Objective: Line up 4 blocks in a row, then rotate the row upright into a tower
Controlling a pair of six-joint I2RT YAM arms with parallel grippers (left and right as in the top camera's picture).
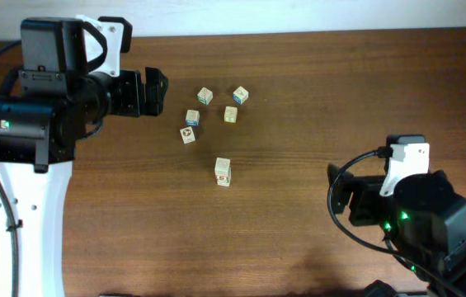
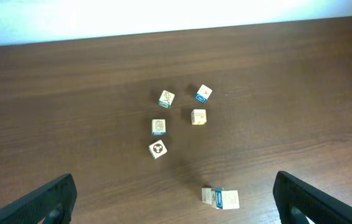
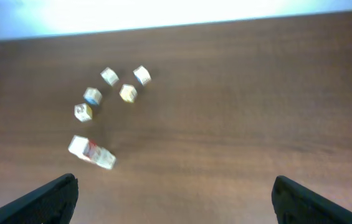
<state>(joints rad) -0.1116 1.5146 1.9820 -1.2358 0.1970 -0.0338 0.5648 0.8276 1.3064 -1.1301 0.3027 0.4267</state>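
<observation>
Overhead view, blocks near left gripper, not touching

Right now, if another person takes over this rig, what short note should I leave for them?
Left fingers: open, empty, away from the blocks.
Right fingers: open, empty, well clear.
Blocks: five sit in a loose cluster at mid-table, none touching. A pair lies touching, apart from the cluster and closer to the arm bases.
Done: the pictures do not show which blocks are already rotated.
Left: check the faces, then rotate whichever of the four remain.
</observation>
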